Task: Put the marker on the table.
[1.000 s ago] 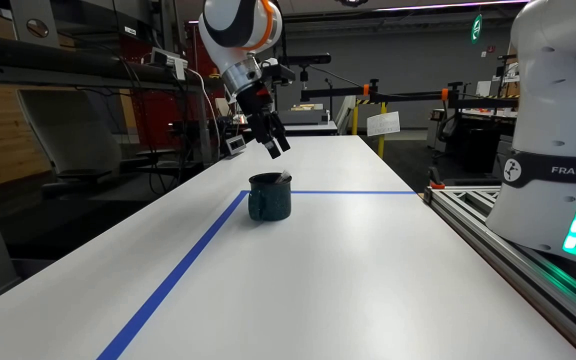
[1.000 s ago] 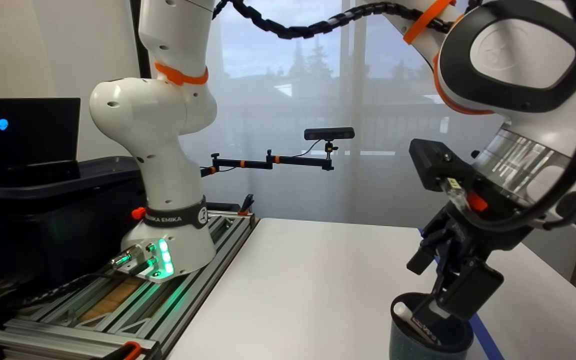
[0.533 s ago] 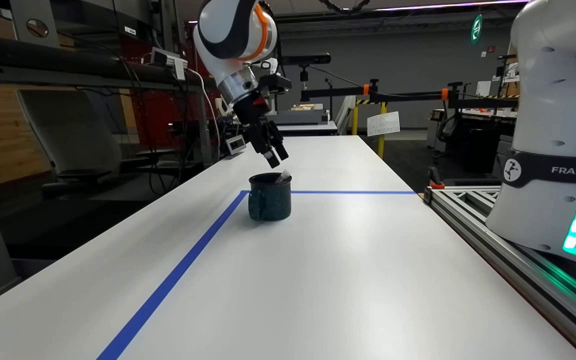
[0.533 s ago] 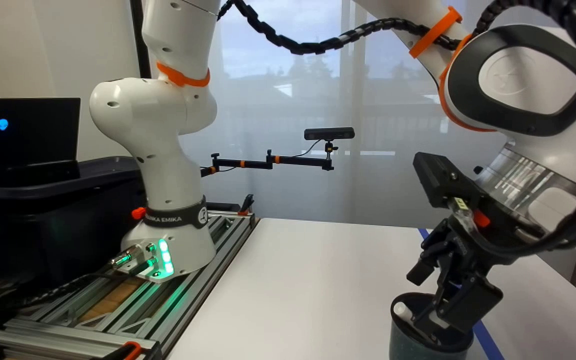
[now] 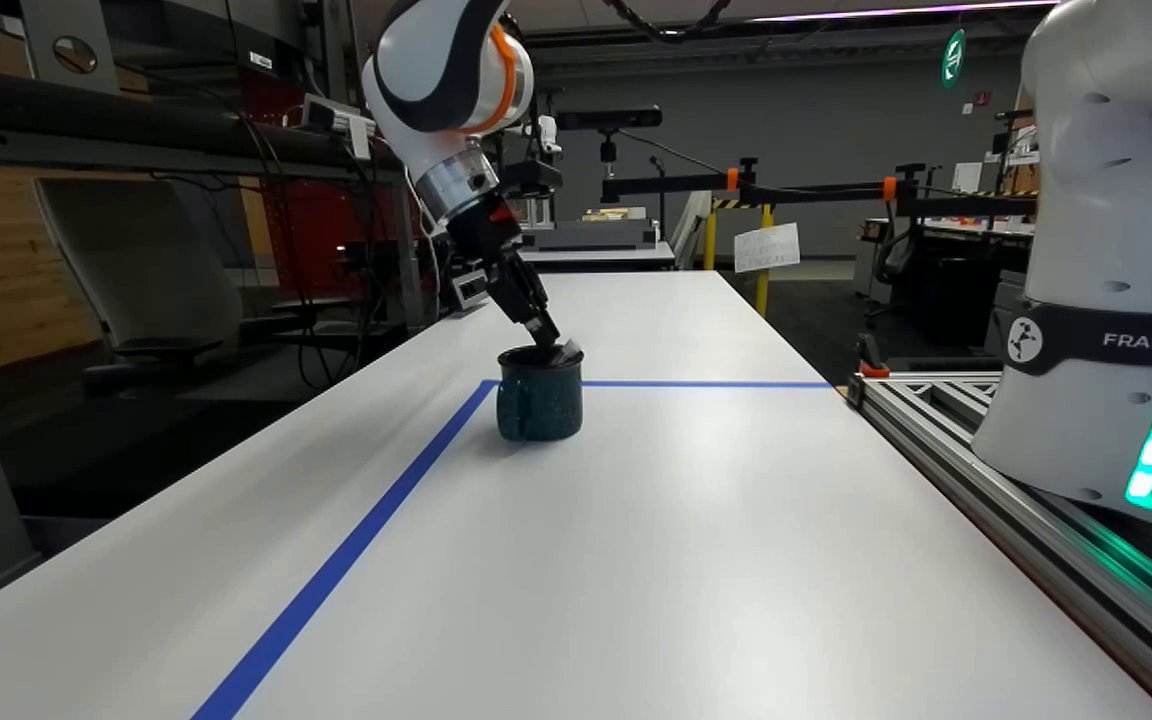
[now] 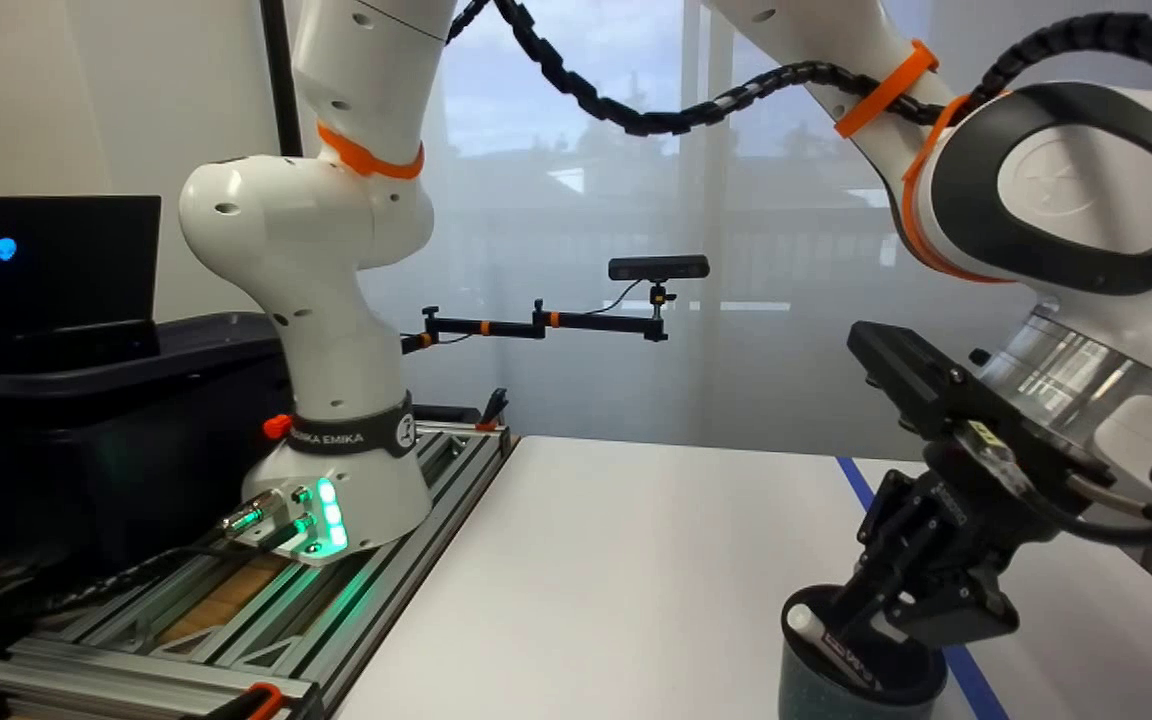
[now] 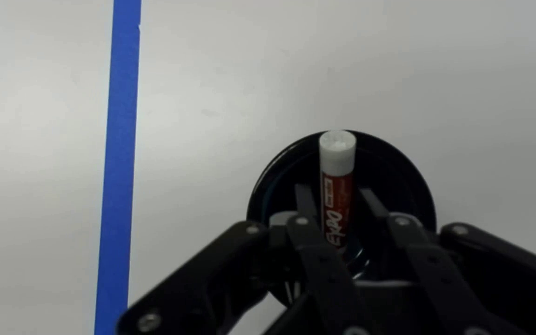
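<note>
marker point(image 7: 337, 190) in cup point(image 5: 541, 408) | cup on table point(image 5: 696, 560) | wrist view: tape point(image 7: 120, 139) left of cup

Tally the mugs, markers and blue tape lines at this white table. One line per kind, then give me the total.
Mugs: 1
Markers: 1, tilted inside the mug
Blue tape lines: 2 on the table, one lengthwise and one crosswise
Total: 4
</note>
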